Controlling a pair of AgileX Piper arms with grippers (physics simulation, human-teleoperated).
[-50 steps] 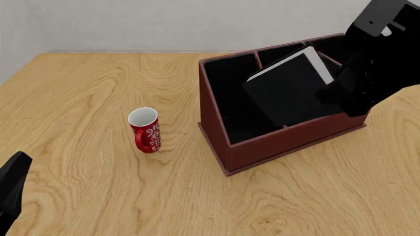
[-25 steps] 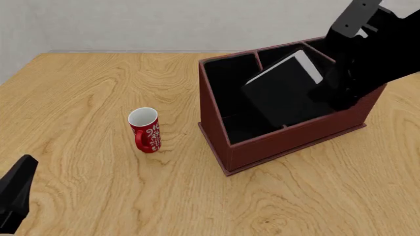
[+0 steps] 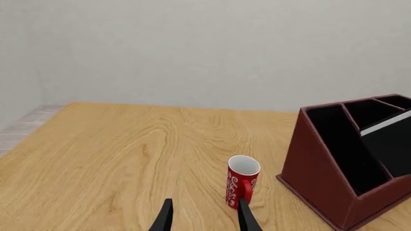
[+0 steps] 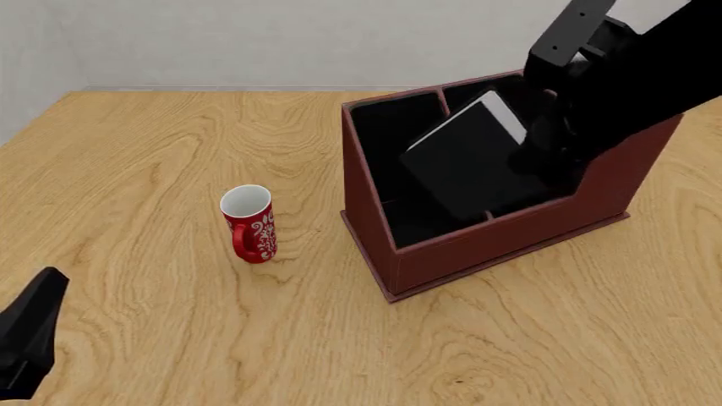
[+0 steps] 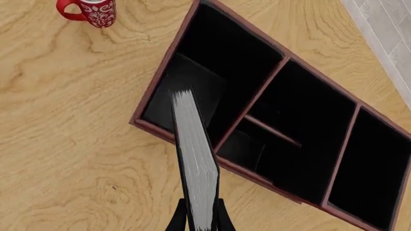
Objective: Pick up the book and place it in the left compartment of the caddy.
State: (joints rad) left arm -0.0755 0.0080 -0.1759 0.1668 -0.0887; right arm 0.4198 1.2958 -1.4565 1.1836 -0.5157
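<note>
The black book (image 4: 462,161) with white page edges (image 5: 196,163) hangs tilted in my right gripper (image 5: 200,217), which is shut on its edge. It is over the red-brown caddy (image 4: 496,245), with its lower corner near the left compartment (image 4: 390,144). In the right wrist view the book's far end lies over that long slot (image 5: 218,53). I cannot tell whether it dips inside. The right gripper (image 4: 542,148) is above the caddy's middle. My left gripper (image 3: 202,216) is open and empty, low over the table, facing the mug. The book (image 3: 388,139) and the caddy (image 3: 321,163) also show there.
A red mug (image 4: 250,224) with a white pattern stands upright on the wooden table, left of the caddy; it also shows in the wrist views (image 3: 242,183) (image 5: 90,8). The left arm (image 4: 29,338) sits at the front left corner. A grey wall stands behind the table.
My right arm has moved left and slightly farther back with the book, carrying it from over the caddy's middle sections toward the left compartment. The left arm has barely shifted.
</note>
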